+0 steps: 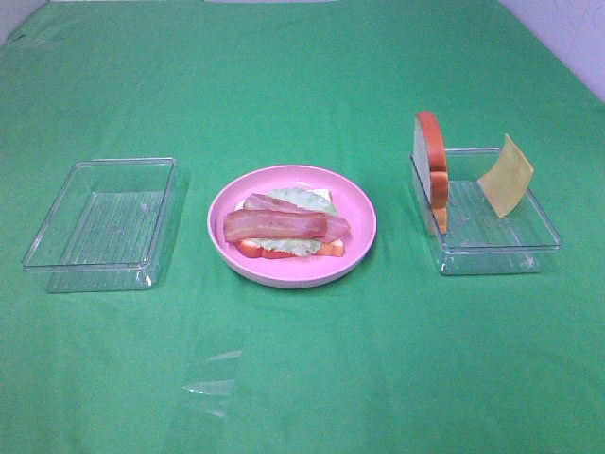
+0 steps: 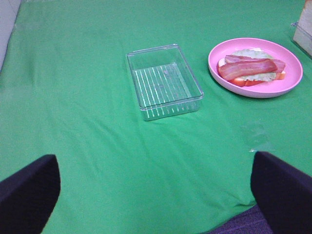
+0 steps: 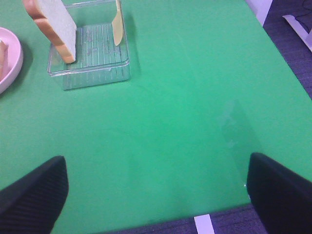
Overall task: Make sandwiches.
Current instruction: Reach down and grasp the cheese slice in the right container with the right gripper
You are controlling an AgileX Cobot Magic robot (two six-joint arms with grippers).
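Green worktop (image 1: 302,378), left hand (image 2: 153,161) and right hand (image 3: 156,161) both spread, holding nothing. Bacon (image 1: 279,226) lies over lettuce (image 1: 301,198) on the pink plate (image 1: 284,274); cheese (image 1: 506,176) leans in the right-side tray (image 1: 492,257). Best pinch its free upper edge, lifting clear of the wall.

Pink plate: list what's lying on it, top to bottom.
Bacon strips lie on top, over a lettuce leaf, over red tomato, over a bread slice on the pink plate. Only the bread's edges show; its middle, and most of the tomato, is covered.
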